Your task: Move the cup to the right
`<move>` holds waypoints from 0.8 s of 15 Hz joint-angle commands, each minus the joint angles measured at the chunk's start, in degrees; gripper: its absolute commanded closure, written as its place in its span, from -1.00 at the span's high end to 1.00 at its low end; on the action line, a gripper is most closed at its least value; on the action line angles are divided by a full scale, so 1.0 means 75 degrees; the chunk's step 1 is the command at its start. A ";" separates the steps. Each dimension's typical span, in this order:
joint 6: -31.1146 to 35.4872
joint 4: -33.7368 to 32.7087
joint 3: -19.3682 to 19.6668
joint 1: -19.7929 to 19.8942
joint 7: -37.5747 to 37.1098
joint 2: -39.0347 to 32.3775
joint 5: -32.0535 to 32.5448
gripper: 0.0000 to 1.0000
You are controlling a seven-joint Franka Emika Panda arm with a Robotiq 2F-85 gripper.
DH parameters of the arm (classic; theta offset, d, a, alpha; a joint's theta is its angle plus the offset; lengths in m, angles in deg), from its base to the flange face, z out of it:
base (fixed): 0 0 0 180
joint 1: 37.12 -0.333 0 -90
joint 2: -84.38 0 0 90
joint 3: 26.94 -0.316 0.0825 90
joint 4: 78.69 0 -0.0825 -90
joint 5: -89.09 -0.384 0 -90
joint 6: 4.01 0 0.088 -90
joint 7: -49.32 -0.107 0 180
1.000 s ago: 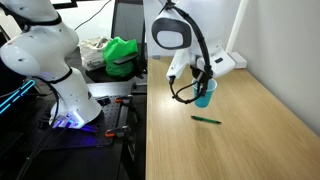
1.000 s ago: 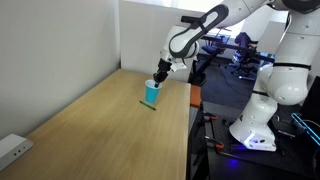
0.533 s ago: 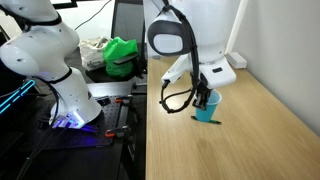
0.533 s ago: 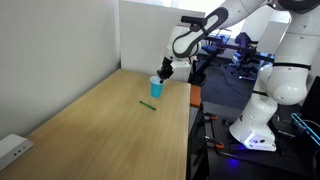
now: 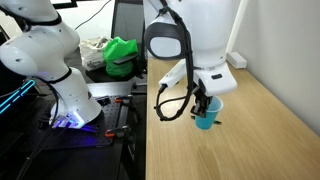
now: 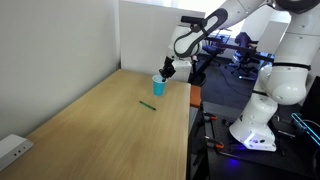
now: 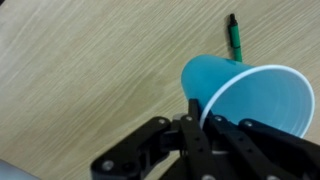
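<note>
The light-blue plastic cup (image 7: 245,95) is pinched by its rim in my gripper (image 7: 205,120), which is shut on it. In both exterior views the cup (image 5: 207,119) (image 6: 158,87) hangs under the gripper (image 5: 203,104) (image 6: 165,72), near the wooden table's edge on the robot's side. The cup looks lifted a little and tilted in the wrist view.
A thin green pen (image 7: 236,38) lies on the wooden table (image 5: 250,130) near the cup; it also shows in an exterior view (image 6: 150,104). A white power strip (image 6: 12,148) sits at a table corner. Green cloth (image 5: 122,55) lies beyond the table.
My gripper has carried the cup along the table, away from the pen's far side and closer to the table's far end in one exterior view. The pen has not moved.
</note>
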 commanded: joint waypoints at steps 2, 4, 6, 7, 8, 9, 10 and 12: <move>0.0195 -0.0046 0.0053 0.0107 -0.0195 -0.0033 -0.0077 -0.98; 0.0246 -0.0136 0.0254 0.0237 -0.0435 -0.0109 0.0105 -0.98; 0.0182 -0.0263 0.0434 0.0374 -0.0568 -0.0191 0.0227 -0.98; 0.0131 -0.0356 0.0526 0.0456 -0.0534 -0.0265 0.0226 -0.98; 0.0075 -0.0446 0.0626 0.0525 -0.0580 -0.0338 0.0305 -0.98; 0.0079 -0.0541 0.0733 0.0588 -0.0682 -0.0436 0.0399 -0.98; 0.0103 -0.0658 0.0844 0.0623 -0.0901 -0.0577 0.0544 -0.98; 0.0087 -0.0855 0.1017 0.0639 -0.1292 -0.0779 0.0775 -0.98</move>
